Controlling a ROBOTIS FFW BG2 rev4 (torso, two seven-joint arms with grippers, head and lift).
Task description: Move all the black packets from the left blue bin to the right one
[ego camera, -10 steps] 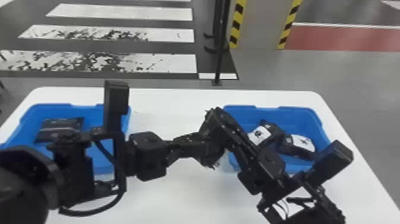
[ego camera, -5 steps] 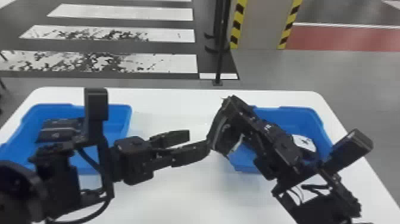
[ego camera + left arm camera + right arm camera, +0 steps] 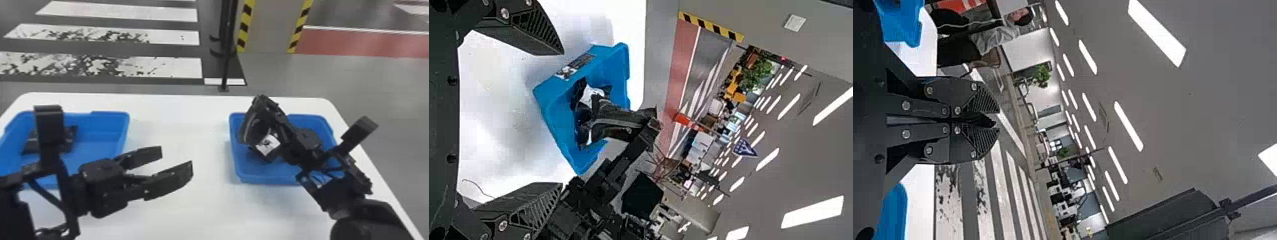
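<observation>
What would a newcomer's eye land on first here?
Probably the left gripper, its dark fingers wide open over the white table between the bins. Next, the right gripper, shut on a black packet over the right blue bin, where packets with white labels lie. Then the dark packet in the left blue bin, partly behind the left arm.

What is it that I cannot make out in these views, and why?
Head view: middle of the left bin's packet, behind the left arm.
Head view: the left bin's near-left corner, cut off.
Head view: right bin's packet count, behind the right arm and held packet.
</observation>
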